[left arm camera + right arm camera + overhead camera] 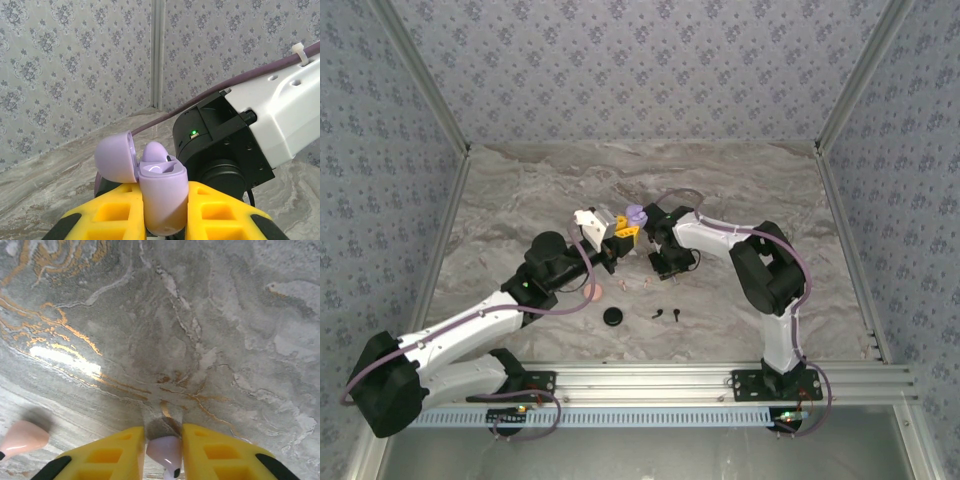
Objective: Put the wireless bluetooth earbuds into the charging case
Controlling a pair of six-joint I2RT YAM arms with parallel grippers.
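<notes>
While the marble table (740, 180) lay bare along its far side, between papered walls (640, 60), the two arms met near its middle. The left arm (470, 330) reached in from the near left corner and the right arm (760, 270) bent across from the near right.

The left gripper (164, 202) was clamped tight on a lilac case (162, 195), held upright between its yellow fingers (120, 210) and raised off the table. The lid (116, 160) hung open to the left, and a rounded lilac shape stood up from the opening; whether that was an earbud could not be told.

The right gripper (163, 440) pointed down just above the table, its fingers (110, 455) closed against a lilac earbud (165, 450) pinched between them.

A black case (612, 316) sat on the table near the front rail, with black earbuds (665, 313) just to its right. In the right wrist view a pink earbud (22, 437) lay on the marble, left of the gripper and apart from it.
</notes>
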